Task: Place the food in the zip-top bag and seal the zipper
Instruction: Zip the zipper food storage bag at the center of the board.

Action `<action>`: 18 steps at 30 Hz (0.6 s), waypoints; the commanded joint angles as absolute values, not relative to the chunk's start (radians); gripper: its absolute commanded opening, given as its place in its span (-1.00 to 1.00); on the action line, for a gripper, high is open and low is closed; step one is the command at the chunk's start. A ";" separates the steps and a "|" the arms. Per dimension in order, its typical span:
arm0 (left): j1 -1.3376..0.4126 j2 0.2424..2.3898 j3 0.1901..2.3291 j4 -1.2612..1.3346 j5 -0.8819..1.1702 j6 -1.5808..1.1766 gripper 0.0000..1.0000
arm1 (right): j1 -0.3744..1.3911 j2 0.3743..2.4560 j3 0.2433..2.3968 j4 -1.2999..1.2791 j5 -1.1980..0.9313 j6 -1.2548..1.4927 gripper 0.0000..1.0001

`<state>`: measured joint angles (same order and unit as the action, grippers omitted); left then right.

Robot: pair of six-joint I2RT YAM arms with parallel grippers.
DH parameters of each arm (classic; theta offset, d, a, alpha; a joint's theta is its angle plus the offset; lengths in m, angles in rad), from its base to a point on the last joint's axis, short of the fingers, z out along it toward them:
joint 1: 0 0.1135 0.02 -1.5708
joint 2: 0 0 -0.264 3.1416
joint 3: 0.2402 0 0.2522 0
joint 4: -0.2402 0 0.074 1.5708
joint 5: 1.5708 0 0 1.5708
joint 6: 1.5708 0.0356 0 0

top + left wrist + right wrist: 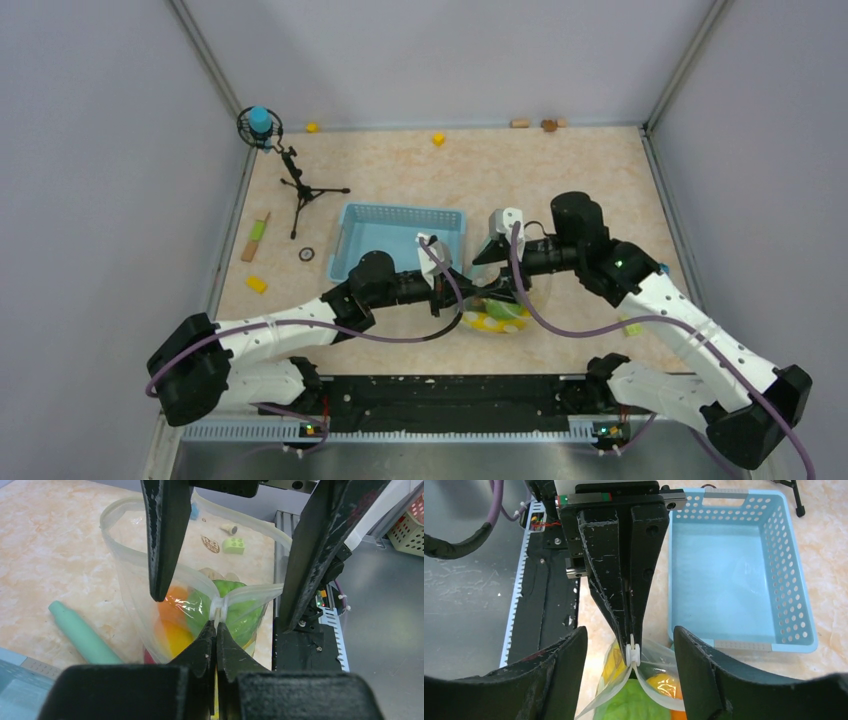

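Observation:
The clear zip-top bag [130, 575] stands on the table before the arm bases; it also shows in the top view [497, 312]. Glossy food shows through it: a light green piece [235, 605], an orange one [170, 612] and a yellow one [177, 637]. My left gripper [216, 627] is shut on the zipper [218, 607] at one end of the rim. Beyond the pinch the rim spreads into an open loop. My right gripper [630, 635] is open, its fingers [559, 680] straddling the bag's top and the left gripper's tips without touching the zipper [635, 652].
The light-blue basket [794, 580] stands back left of the bag, also in the top view [350, 240]. A teal stick [82, 632] lies beside the bag, and a green block [233, 545] beyond it. A small tripod [298, 190] stands back left. The black base rail [450, 390] runs along the near edge.

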<state>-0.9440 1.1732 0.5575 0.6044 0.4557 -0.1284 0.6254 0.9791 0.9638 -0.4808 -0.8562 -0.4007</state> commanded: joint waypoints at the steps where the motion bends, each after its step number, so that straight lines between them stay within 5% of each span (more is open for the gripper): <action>1: -0.940 1.142 0.589 0.608 0.466 -0.115 -1.00 | 0.675 0.999 0.988 -0.468 -0.784 -0.412 0.18; 4: -0.940 1.135 0.584 0.607 0.466 -0.114 -1.00 | 0.698 1.019 1.001 -0.477 -0.737 -0.404 -0.04; 15: -0.940 1.102 0.562 0.605 0.447 -0.118 -1.00 | 0.707 1.002 1.000 -0.492 -0.727 -0.417 -0.34; 18: -0.939 1.097 0.562 0.604 0.456 -0.119 -1.00 | 0.708 0.997 0.999 -0.493 -0.747 -0.421 -0.60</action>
<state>-0.9428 1.1316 0.5575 0.5652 0.4450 -0.1272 0.6987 1.0252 0.9638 -0.5045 -0.7322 -0.4004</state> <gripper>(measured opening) 0.010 0.274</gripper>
